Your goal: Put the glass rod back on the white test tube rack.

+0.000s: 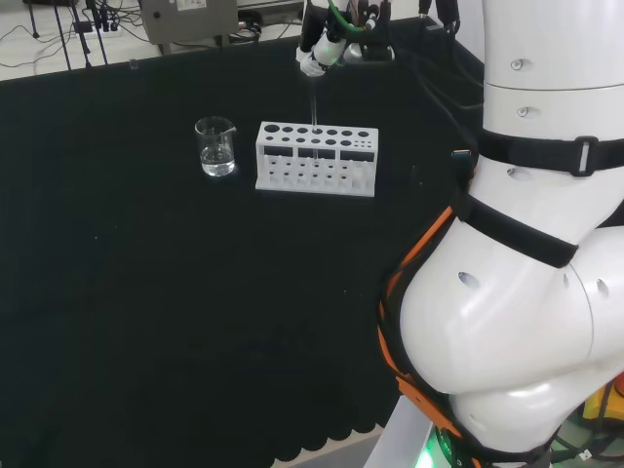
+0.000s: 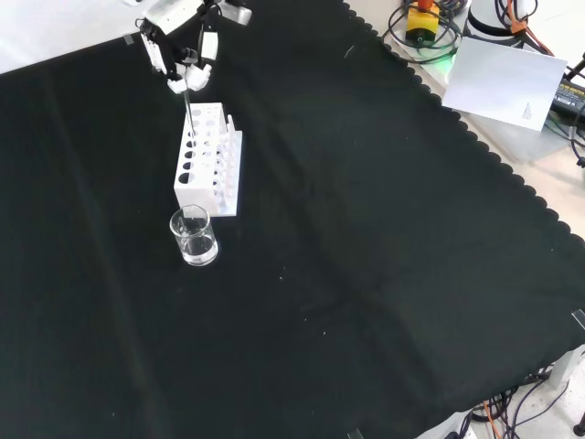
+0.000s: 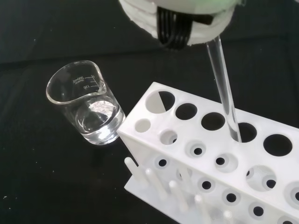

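1. Small clear glass beaker (image 1: 215, 147): stands on the black-clothed worktop (image 1: 146, 292) just left of the rack in the head view, holding a little clear liquid. Printed graduation marks; not read off.
2. White plastic test tube rack (image 1: 316, 158): the landmark, rows of round holes, no legible label.
3. Thin clear glass rod (image 3: 223, 86): upright, lower end entering a back-row hole. Judged light, stiff, slippery, breakable; best taken near the top.
4. Black and white hand (image 1: 322, 51): above the rack, fingers (image 2: 177, 80) pinching the rod's upper end.
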### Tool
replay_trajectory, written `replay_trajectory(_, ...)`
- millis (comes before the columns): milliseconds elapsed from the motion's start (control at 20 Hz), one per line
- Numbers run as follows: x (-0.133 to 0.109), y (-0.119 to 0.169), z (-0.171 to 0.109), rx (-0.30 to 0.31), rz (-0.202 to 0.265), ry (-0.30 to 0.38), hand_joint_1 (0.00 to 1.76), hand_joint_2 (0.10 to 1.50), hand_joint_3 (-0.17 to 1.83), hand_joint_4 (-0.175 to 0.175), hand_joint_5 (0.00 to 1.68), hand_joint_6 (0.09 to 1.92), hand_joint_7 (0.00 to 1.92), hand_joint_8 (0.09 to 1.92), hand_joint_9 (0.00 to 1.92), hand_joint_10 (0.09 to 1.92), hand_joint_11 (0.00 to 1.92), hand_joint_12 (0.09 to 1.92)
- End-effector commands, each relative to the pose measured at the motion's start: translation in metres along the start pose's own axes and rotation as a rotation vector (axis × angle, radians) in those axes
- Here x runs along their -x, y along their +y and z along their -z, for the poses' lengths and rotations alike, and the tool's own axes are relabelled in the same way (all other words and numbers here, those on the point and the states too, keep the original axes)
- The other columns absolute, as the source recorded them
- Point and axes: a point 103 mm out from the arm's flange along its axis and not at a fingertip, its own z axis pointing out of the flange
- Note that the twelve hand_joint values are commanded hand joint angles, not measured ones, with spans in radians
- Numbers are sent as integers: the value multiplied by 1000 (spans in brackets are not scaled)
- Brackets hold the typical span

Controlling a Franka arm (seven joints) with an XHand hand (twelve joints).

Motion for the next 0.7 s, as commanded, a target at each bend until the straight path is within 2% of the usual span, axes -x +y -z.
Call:
replay_trajectory(50,4,0,-3,-15,-1,5,1314,791,433,-175,1373,87,1249,935,1853,527,1339,1002)
replay_trajectory(300,6,1,-6,-30,-3,35,1318,744,501,-175,1385,87,1293,869,1862,494,1348,984)
replay_trajectory(450,6,1,-7,-40,19,44,1322,742,475,-175,1371,105,1359,717,1867,467,1360,968)
replay_trajectory(700,9,-1,-5,-57,22,55,1317,839,291,-175,1204,437,1418,506,1873,443,1382,935)
